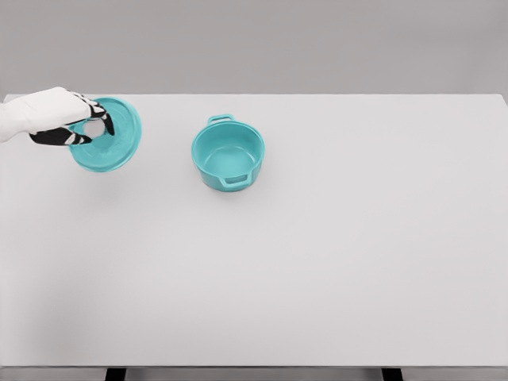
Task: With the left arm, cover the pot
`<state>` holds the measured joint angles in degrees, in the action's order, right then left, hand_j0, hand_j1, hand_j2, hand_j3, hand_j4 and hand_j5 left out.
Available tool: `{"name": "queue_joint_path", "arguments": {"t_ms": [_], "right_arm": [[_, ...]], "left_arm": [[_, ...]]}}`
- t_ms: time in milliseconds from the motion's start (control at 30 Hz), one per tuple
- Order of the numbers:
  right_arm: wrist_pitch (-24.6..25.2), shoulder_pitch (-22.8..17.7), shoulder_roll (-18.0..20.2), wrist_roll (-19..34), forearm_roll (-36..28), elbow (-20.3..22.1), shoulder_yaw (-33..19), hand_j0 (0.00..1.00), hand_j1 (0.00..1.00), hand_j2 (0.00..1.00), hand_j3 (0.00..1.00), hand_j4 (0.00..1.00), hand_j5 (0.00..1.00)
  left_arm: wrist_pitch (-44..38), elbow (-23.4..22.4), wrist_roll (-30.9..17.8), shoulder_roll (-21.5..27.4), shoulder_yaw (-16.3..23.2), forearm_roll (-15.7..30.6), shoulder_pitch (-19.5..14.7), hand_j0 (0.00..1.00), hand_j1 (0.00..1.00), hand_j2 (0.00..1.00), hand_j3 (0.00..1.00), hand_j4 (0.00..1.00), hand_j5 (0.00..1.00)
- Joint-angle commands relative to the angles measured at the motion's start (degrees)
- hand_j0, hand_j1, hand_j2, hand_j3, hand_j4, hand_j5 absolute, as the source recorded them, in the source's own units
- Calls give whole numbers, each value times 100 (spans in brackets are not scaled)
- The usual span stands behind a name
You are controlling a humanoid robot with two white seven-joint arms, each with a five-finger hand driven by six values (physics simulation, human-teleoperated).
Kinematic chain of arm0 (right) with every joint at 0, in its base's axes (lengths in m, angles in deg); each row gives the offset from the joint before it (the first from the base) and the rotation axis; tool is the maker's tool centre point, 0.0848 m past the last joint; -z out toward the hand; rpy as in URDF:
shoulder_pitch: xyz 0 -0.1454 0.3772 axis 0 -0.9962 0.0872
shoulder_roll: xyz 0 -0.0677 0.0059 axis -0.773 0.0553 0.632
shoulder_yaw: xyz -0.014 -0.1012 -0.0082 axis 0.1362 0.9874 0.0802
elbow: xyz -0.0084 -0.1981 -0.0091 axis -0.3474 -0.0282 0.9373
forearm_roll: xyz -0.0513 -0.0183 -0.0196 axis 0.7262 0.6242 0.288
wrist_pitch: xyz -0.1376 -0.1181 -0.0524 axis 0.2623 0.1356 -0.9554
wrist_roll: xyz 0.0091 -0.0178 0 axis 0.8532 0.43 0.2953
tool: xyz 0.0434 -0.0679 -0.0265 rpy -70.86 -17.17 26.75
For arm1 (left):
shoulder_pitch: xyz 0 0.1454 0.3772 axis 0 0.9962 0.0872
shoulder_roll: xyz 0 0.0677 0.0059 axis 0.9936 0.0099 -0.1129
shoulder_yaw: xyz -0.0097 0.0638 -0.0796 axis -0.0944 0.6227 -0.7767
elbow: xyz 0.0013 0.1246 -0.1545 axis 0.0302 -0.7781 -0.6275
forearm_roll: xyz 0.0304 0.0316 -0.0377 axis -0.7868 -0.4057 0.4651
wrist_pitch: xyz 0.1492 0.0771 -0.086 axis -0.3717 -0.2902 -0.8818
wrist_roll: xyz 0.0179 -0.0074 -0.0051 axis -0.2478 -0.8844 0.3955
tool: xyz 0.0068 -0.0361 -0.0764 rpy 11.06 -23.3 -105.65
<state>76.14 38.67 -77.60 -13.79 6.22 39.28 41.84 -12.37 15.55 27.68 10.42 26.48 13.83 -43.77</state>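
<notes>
A teal pot [228, 155] with two side handles stands uncovered on the white table, a little left of the middle. Its round teal lid [111, 141] is at the far left, tilted and lifted slightly off the table. My left hand [89, 125] comes in from the left edge with its fingers curled around the lid's central knob. The lid sits well to the left of the pot, with bare table between them. The right arm does not show.
The white table [333, 254] spreads wide to the right and toward the front edge. A grey wall runs behind its far edge.
</notes>
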Motion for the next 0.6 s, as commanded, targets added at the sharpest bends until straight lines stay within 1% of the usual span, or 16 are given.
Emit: {"name": "queue_joint_path", "arguments": {"t_ms": [0,367,567], "right_arm": [[0,9,0,1,0,5,0,100,100,100,100,100,100],[0,9,0,1,0,-4,0,100,100,100,100,100,100],[0,0,0,1,0,-4,0,100,100,100,100,100,100]], "left_arm": [[-16,32,3,-37,-4,34,-9,55,55,55,55,55,55],[-16,129,3,-266,-4,34,-53,55,55,55,55,55,55],[-16,129,3,-476,4,17,-79,55,55,55,55,55,55]]}}
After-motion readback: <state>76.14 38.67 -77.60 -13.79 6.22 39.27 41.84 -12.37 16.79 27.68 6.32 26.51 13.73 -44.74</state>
